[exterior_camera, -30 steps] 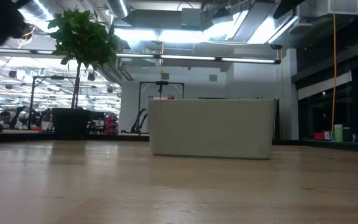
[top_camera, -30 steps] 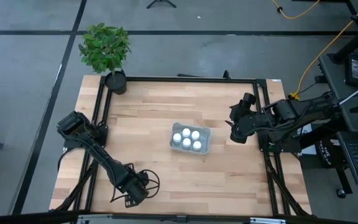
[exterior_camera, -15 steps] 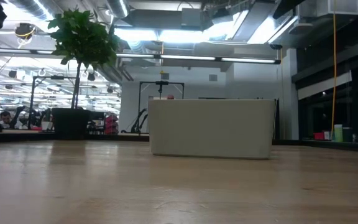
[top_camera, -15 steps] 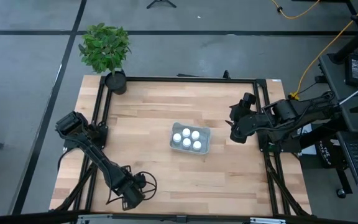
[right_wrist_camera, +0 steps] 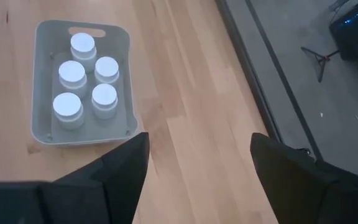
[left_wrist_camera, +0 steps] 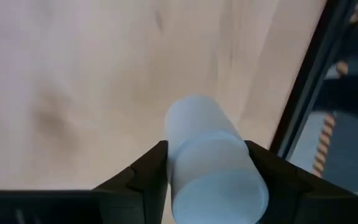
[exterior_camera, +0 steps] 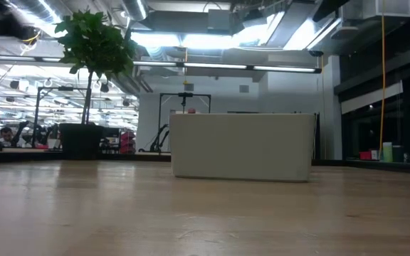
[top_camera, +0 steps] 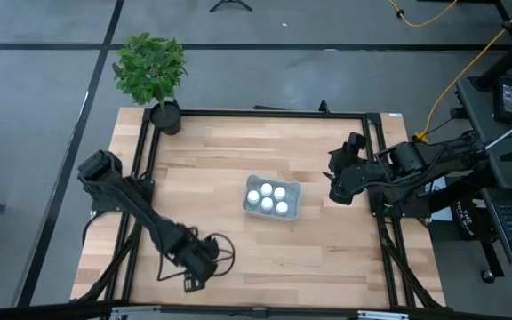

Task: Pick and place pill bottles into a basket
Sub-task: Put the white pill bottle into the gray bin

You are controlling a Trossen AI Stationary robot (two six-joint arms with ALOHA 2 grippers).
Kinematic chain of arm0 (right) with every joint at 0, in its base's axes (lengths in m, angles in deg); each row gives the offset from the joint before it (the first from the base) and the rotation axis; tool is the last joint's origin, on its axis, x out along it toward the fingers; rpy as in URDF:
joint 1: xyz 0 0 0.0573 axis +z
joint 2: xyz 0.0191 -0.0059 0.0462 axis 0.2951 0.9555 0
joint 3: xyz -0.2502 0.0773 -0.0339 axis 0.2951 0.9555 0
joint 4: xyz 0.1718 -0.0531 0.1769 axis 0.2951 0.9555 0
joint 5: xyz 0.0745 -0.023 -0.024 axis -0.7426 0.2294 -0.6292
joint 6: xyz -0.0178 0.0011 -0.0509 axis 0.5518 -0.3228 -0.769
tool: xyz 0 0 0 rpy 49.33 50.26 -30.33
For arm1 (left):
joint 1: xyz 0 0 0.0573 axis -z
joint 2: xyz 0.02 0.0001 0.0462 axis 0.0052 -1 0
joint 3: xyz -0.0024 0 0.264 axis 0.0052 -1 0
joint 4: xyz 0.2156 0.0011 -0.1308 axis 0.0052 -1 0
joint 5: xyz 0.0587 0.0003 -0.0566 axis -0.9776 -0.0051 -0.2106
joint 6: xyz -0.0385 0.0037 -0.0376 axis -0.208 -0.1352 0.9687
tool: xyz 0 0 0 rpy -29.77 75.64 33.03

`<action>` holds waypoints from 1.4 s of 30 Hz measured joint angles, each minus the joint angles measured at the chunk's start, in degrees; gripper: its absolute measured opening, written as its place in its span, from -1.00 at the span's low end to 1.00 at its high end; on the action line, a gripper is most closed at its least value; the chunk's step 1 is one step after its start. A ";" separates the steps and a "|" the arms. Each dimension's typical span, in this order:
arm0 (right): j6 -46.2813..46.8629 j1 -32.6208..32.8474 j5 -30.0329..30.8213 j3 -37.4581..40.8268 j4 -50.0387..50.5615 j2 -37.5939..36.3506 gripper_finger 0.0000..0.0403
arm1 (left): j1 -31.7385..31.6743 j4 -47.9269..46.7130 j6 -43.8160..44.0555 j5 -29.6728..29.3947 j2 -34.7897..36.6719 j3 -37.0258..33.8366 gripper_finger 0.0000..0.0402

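Note:
The pale grey-blue basket (top_camera: 272,197) sits mid-table and holds several white pill bottles (right_wrist_camera: 82,81) standing upright on their bases. It also shows in the low view (exterior_camera: 242,146) and in the right wrist view (right_wrist_camera: 42,74). My left gripper (top_camera: 196,267) is near the table's near-left corner, shut on one more white pill bottle (left_wrist_camera: 211,163). My right gripper (top_camera: 335,188) waits to the right of the basket, open and empty (right_wrist_camera: 194,180). My left gripper pinches the pill bottle's round side (left_wrist_camera: 185,168) between its two fingers (left_wrist_camera: 146,177), one on each side. The bottle's long axis runs along the fingers, with one flat end toward the camera. The wooden table shows beyond it; the bottle is clear of the table.
A black pot with a green plant (top_camera: 152,71) stands at the table's far left corner and also shows in the low view (exterior_camera: 95,43). A black frame (top_camera: 140,178) runs along the table's edges. Bare wood lies between the left gripper and the basket.
My left gripper has shifted a little toward the table's right edge near the near edge. My right gripper and the basket have kept still.

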 joint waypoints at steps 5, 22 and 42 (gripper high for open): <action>0.22 0.00 0.00 0.00 2.20 -0.07 0.39 | -7.64 -6.10 -8.70 -7.05 5.41 8.26 -0.15; 8.62 0.00 3.35 -0.01 10.93 -13.51 0.39 | -36.28 -5.77 -48.42 1.73 -9.50 39.78 -0.15; 13.62 0.00 4.70 -0.02 12.37 -12.87 0.39 | -40.46 -8.25 -63.57 4.51 -30.48 53.14 -0.15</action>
